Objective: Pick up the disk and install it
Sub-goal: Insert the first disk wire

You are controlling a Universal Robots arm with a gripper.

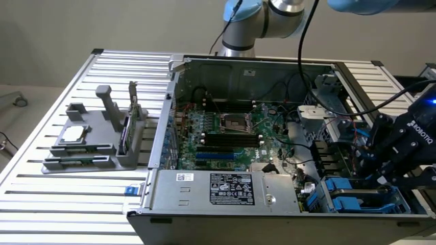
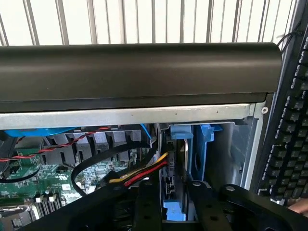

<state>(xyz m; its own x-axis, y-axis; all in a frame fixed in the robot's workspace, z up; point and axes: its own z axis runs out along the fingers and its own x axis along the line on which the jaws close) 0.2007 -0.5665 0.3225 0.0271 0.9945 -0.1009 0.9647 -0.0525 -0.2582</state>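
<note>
Inside the open computer case (image 1: 204,66), at its drive bay corner, we see the gripper (image 1: 381,176) poised over the disk (image 2: 179,173), seated edge-on in blue carriers, long axis running down into the bay, directly between slightly spread jaws, not pinching.

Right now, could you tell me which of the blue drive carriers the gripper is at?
The rear blue carrier, directly beneath the gripper; the other blue carrier sits toward the exterior view's bottom edge, right beside it.
</note>
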